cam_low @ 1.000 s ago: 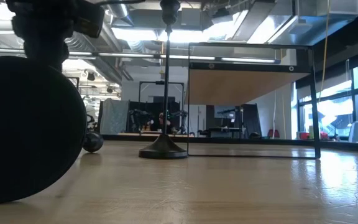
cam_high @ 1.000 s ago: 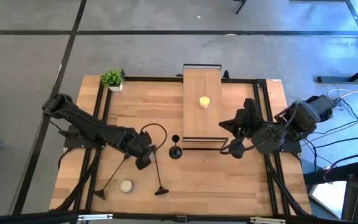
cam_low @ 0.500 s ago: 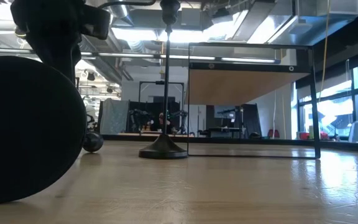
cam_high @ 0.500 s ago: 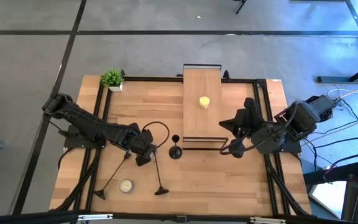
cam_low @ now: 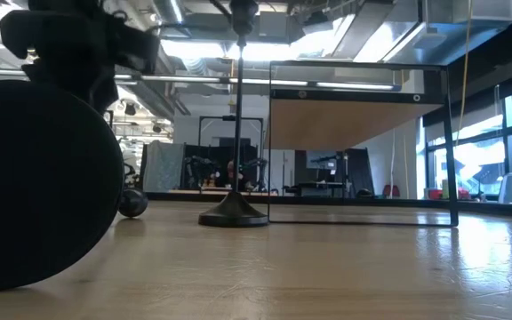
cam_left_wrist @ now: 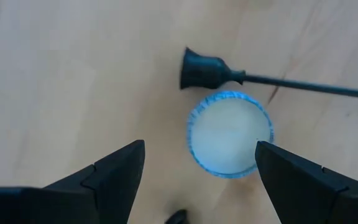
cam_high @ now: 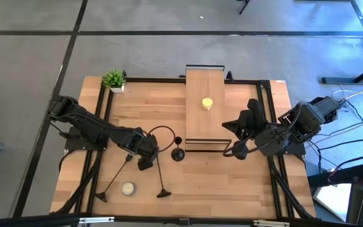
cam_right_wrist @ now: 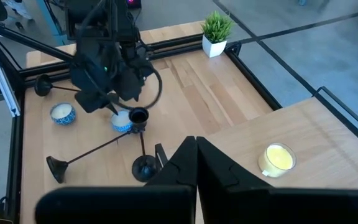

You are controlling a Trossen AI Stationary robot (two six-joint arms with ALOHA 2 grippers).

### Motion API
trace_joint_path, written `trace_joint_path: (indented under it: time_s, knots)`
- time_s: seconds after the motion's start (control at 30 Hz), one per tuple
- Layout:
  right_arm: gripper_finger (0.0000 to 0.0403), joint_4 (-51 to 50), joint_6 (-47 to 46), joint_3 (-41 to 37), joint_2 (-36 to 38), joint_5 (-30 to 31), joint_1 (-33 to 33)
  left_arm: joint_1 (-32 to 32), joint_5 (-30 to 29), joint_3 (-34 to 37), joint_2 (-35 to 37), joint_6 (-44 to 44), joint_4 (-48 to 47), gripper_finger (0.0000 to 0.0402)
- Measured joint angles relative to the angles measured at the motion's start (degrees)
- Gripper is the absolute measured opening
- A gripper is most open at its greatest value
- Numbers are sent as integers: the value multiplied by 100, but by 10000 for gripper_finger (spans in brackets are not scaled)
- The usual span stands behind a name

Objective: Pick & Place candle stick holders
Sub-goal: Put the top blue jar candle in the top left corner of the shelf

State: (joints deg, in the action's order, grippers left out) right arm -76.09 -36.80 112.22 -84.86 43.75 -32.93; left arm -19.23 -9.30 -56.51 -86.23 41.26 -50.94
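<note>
**Item: candle stick holders, black metal, three (two lying, one upright)**

- **Left gripper** (cam_high: 145,156): fingers spread wide, nothing between them, pointing down at the table.
- **White candle** (cam_left_wrist: 230,132): directly beneath that gripper, in the gap between the fingers. It is not one of the task's pieces.
- **Top cup** (cam_left_wrist: 197,68) of a lying holder: just past the candle from the fingertips and almost touching it. Its stem runs off sideways, and the wrist view does not show which of the two lying holders it belongs to.
- **Lying holder one** (cam_high: 159,180): stem runs away from the gripper towards the table's near edge and ends at its round base.
- **Lying holder two** (cam_high: 113,181): angles away from the gripper on the arm's outer side. A second white candle (cam_high: 128,188) sits between the two stems.
- **Upright holder** (cam_high: 178,154): stands just beside the gripper, on the side towards the other arm and apart from it.
- **Right gripper** (cam_high: 234,152): pressed together and empty, waiting beside the raised wooden shelf (cam_high: 205,120), which carries a yellow candle (cam_high: 207,103).

**Handling (judged):**
- Rigid and probably light.
- Bottom-heavy, since most of the weight appears to sit in the base.
- The thin round stem is likely to roll or pivot in a loose pinch.

**Where to grip (judged):**
- The stem is the best grip, taken across it and nearer the base than the cup to limit swing.
- The cup end is a poor choice here because the candle crowds it.
</note>
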Motion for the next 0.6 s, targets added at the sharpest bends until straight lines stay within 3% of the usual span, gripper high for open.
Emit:
trace_joint_path:
  time_s: [0.6]
  knots:
    - [0, 2, 0, 0, 2, -10, 0, 27, 141, 0, -199, 388, 440, 304]
